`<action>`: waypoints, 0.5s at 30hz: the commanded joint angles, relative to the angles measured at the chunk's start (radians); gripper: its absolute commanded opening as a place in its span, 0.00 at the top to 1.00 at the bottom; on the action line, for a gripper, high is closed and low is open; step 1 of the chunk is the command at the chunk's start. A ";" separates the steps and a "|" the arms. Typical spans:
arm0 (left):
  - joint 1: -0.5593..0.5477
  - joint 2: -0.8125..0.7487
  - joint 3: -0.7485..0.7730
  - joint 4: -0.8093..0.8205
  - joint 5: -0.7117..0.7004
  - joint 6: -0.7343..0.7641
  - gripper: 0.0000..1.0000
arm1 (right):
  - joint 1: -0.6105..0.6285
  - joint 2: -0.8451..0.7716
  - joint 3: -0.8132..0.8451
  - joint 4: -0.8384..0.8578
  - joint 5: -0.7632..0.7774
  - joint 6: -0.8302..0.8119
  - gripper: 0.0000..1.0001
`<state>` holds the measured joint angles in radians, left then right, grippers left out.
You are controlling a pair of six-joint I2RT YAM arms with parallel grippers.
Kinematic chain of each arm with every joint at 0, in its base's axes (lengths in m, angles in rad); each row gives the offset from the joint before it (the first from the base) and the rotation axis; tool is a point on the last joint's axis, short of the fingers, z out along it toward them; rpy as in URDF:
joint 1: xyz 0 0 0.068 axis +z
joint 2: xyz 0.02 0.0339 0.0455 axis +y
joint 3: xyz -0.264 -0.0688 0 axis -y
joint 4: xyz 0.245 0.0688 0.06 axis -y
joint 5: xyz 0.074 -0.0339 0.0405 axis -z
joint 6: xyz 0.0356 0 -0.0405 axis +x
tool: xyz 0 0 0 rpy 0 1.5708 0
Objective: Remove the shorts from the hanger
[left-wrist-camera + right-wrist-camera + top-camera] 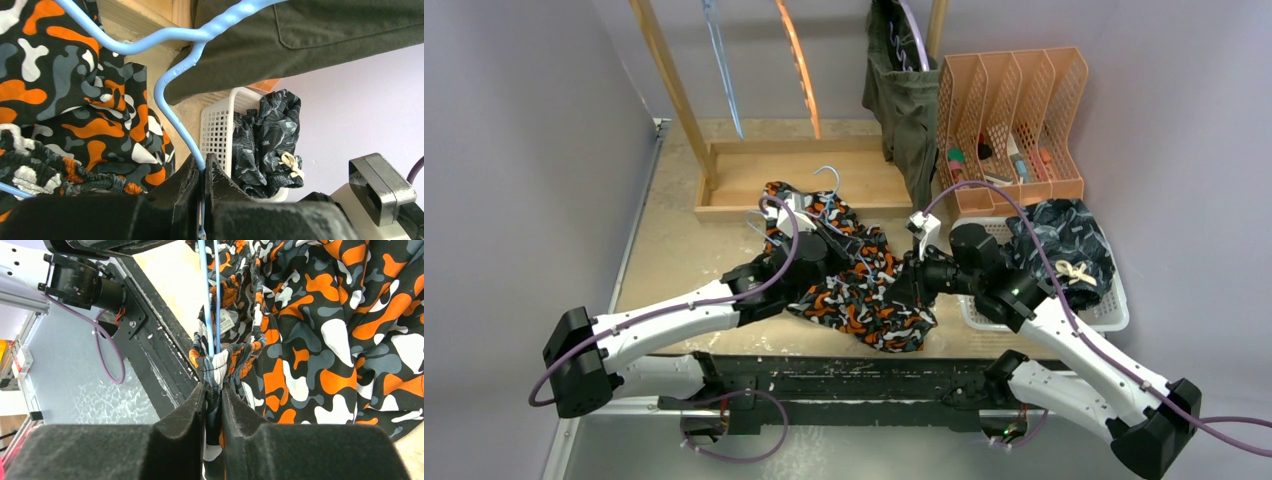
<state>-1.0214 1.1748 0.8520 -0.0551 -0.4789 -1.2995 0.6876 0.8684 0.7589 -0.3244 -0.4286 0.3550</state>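
Observation:
The orange-black-white blotch-patterned shorts (pixel 864 290) lie on the table between my arms, threaded on a light blue hanger (pixel 828 180). My left gripper (pixel 204 167) is shut on the hanger's blue wire (pixel 172 105). My right gripper (pixel 214 390) is shut on the gathered waistband of the patterned shorts (pixel 325 330), beside two blue hanger wires (pixel 210 300). The olive green shorts (pixel 904 100) hang on the rack at the back. The dark wavy-patterned shorts (pixel 1064 245) lie in the white basket (pixel 1114 310). The plain black pair is out of view.
A wooden rack with a tray base (pixel 754 175) stands at the back, with a blue hanger (pixel 722 60) and an orange hanger (pixel 799 60) on it. An orange file organiser (pixel 1014 110) stands behind the basket. Grey walls close in both sides.

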 commanded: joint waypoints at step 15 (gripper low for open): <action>0.006 -0.141 0.029 -0.172 -0.183 0.005 1.00 | 0.000 0.022 0.042 -0.026 0.002 -0.028 1.00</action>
<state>-1.0237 1.1007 0.8528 -0.1650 -0.5449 -1.2987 0.6891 0.8764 0.7704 -0.3046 -0.4385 0.3538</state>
